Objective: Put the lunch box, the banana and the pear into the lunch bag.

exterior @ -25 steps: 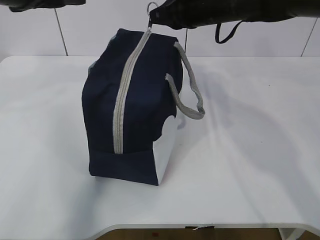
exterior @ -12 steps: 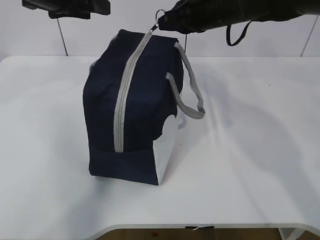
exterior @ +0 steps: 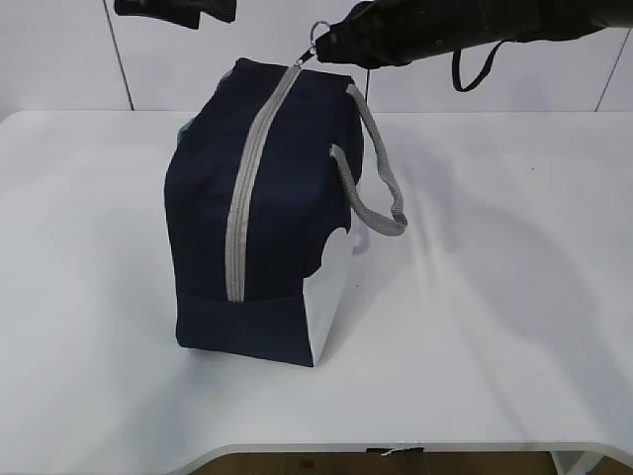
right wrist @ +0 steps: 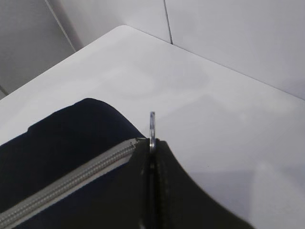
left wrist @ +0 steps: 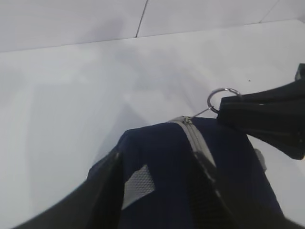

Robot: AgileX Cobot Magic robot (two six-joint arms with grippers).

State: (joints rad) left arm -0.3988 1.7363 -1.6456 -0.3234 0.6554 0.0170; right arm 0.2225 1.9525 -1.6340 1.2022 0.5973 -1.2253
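Observation:
The navy lunch bag (exterior: 282, 188) stands on the white table with its grey zipper (exterior: 242, 198) closed along its whole length. My right gripper (exterior: 334, 42) is shut on the ring pull (exterior: 318, 29) at the bag's far top end. In the right wrist view the ring pull (right wrist: 152, 125) sticks up from between the pressed-together fingers of the right gripper (right wrist: 153, 143). My left gripper (exterior: 178, 10) hangs above the bag's far left side, clear of it. In the left wrist view the left gripper (left wrist: 157, 164) has its fingers apart, with the bag (left wrist: 162, 157) below. The lunch box, banana and pear are out of view.
A grey handle (exterior: 381, 188) loops off the bag's right side. The white table (exterior: 495, 297) runs to a front edge near the bottom of the exterior view, with a pale panelled wall (exterior: 554, 84) right behind it.
My left gripper has travelled rightward along the top of the view toward the bag. The right gripper, still on the ring pull, has shifted slightly right and down.

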